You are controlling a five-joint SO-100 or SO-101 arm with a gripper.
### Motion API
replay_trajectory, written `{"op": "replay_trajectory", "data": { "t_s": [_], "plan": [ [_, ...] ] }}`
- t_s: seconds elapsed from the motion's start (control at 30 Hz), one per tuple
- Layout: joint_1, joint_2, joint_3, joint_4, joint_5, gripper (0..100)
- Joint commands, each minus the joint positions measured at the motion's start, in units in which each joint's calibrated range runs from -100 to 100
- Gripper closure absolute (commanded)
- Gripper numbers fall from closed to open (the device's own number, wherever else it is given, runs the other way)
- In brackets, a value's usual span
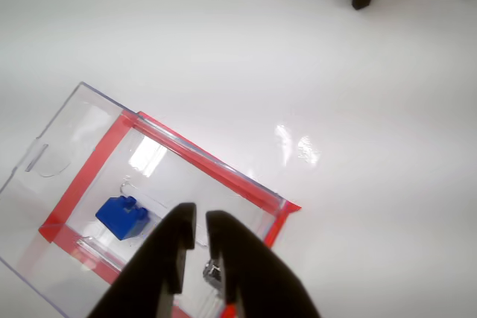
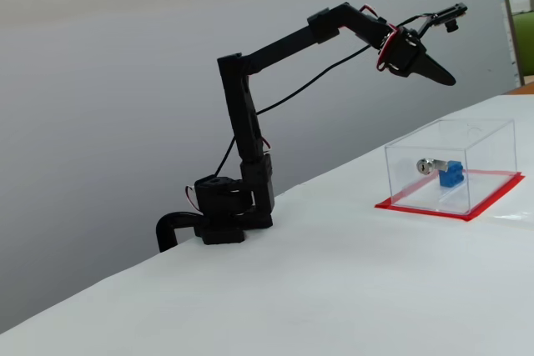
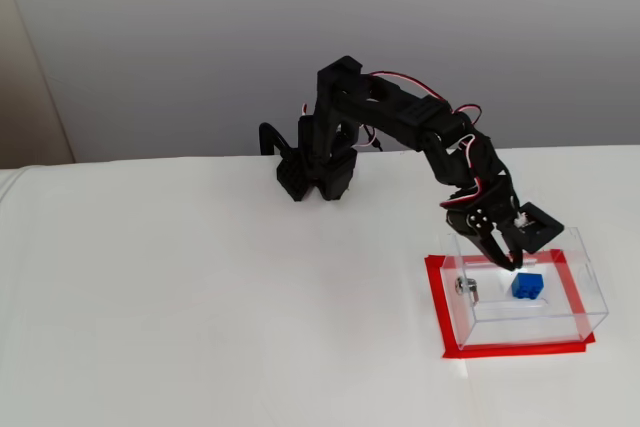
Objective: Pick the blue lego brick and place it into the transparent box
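In the wrist view, the blue lego brick (image 1: 122,217) sits at lower left, inside the transparent box (image 1: 82,150) on its floor. Right of it, at bottom centre, the gripper (image 1: 200,217) hangs above the box, empty, fingers nearly closed. The brick lies below and left of the fingertips, apart from them.

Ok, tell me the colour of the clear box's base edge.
Red, clearest in a fixed view: the transparent box has a red border.

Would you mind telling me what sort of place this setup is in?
Probably a lab or office test bench: a bare white table, a plain grey wall, and a small black robot arm clamped at the table's edge.
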Motion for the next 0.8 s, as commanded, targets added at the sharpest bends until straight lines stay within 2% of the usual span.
{"op": "replay_trajectory", "data": {
  "t_s": [0.0, 0.5, 0.77],
  "plan": [
    [6.21, -10.2, 4.55, -0.86, 0.34, 98],
    [33.27, -37.18, 32.04, -0.95, -0.23, 98],
    [42.74, -48.55, 44.97, -0.95, -0.23, 98]
  ]
}}
